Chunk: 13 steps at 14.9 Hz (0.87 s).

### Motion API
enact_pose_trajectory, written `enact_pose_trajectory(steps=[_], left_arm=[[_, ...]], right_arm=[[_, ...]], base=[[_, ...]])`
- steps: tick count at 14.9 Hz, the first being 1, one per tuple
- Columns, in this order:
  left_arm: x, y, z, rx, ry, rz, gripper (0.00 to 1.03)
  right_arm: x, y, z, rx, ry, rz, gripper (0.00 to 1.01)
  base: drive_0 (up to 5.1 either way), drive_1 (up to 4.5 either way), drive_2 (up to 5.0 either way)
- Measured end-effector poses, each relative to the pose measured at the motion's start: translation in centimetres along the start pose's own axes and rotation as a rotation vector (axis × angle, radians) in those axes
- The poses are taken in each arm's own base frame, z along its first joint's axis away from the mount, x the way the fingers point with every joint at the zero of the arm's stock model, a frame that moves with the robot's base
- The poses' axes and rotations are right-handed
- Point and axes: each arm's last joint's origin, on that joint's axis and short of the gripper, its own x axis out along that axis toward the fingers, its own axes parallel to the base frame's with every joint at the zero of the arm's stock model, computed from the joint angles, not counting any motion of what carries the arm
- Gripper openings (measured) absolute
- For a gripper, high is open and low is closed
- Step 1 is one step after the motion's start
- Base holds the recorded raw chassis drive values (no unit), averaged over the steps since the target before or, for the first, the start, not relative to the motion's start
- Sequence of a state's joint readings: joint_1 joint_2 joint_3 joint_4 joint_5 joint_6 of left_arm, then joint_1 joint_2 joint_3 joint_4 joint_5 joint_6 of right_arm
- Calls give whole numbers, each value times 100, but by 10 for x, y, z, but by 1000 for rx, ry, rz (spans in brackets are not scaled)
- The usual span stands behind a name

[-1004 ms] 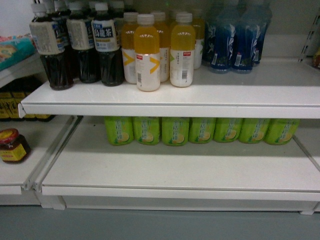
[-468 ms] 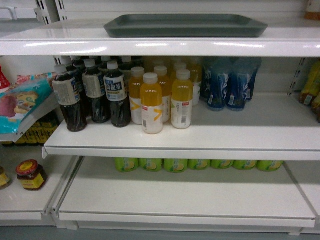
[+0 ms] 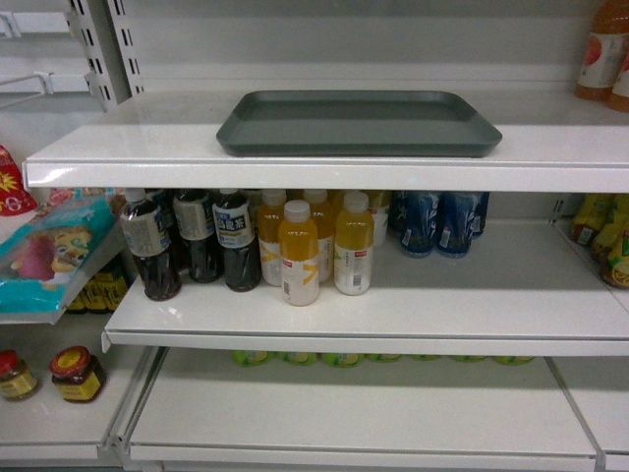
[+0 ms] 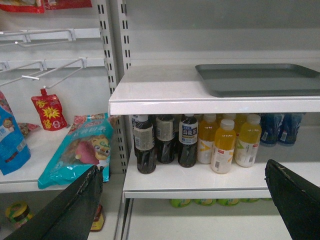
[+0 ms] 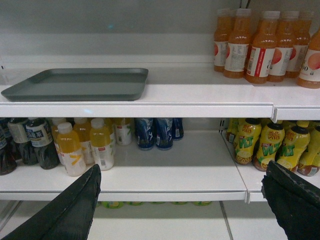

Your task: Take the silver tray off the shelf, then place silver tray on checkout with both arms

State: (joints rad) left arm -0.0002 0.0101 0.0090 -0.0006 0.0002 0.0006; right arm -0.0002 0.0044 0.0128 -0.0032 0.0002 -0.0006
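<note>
Left gripper (image 4: 185, 200) hanging off the shelf (image 3: 128, 157), fingers (image 4: 75, 200) spread wide, holding nothing. Silver tray (image 3: 359, 123) lying flat mid-shelf, above dark bottles (image 3: 192, 241). Right gripper (image 5: 182, 200) likewise splayed apart, touching nothing.

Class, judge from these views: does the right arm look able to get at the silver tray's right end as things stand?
Probably yes. The right gripper is open, the silver tray lies alone on the shelf, and the orange bottles stand well off to its right.
</note>
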Motion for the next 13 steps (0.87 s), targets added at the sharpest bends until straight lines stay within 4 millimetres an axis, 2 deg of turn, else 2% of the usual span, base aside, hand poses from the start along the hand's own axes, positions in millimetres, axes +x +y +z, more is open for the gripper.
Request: enact_pose_trajectory(steps=[13], left_arm=[[0, 0, 0, 0, 2, 0, 98]], right_arm=[[0, 0, 0, 0, 0, 0, 98]], base=[[0, 0, 0]])
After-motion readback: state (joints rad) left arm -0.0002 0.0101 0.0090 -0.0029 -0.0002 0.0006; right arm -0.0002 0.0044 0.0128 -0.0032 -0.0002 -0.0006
